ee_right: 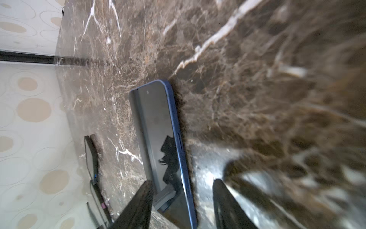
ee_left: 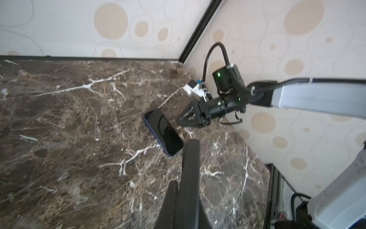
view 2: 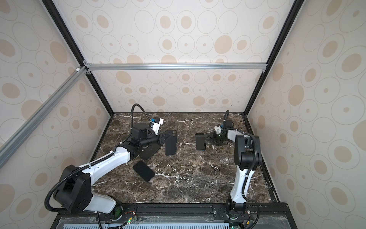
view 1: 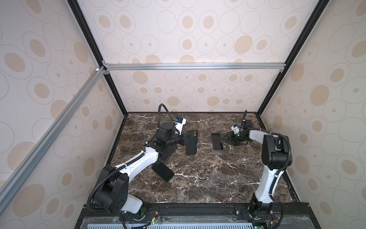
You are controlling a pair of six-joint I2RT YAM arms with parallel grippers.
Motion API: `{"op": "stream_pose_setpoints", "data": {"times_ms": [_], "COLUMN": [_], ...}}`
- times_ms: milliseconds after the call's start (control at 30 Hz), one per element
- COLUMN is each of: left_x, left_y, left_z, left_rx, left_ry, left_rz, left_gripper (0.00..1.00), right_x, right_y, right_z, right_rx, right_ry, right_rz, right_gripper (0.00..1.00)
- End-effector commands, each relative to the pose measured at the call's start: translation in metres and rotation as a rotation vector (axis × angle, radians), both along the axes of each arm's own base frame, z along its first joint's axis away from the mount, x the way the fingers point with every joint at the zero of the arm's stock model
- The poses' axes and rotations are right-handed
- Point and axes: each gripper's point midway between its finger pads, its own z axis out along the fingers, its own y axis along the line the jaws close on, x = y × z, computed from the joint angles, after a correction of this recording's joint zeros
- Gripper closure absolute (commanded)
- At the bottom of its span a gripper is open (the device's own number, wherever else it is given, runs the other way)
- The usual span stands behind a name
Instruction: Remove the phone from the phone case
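Pinching the black phone case (view 1: pixel 191 142) along 1 long edge with the left gripper (view 1: pixel 185 139), pressed together on it, with the camera cut-out end toward the back wall. Gripping nothing with the right gripper (view 1: pixel 223 138): spread apart, with tips just beside the blue phone (view 1: pixel 217 141). Lying flat and screen-up on the marble table (view 1: pixel 198 184), right of middle, bare and well apart from the case. Also lying on the table, near the left arm: 1 more dark phone (view 1: pixel 162 171). Partly hidden under that arm, another dark flat thing, too covered to name.
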Motion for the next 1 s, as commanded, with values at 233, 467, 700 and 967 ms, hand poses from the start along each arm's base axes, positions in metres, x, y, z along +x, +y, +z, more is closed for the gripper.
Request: {"op": "stream_pose_setpoints", "data": {"times_ms": [233,467,700,967], "left_x": [-0.004,-0.004,-0.005,-0.01], "left_y": [0.003,-0.008,-0.019,-0.026], "left_z": [0.069,0.062,0.06,0.06], "left_rx": [-0.434,-0.429,-0.418,-0.404], "left_ry": [-0.036,0.005,0.014,0.013], "left_rz": [-0.053,-0.061,-0.084,-0.107], "left_gripper": [1.0,1.0,1.0,1.0], "right_x": [-0.076,-0.125,-0.121,-0.112], "right_y": [0.102,0.156,0.168,0.186], "right_z": [0.163,0.219,0.211,0.21], "right_rx": [-0.171,-0.199,-0.313,-0.289], "right_ry": [-0.509,-0.727,-0.739,-0.736], "right_rz": [0.204,0.301,0.306,0.343], "right_gripper": [0.43,0.47,0.51,0.57]}}
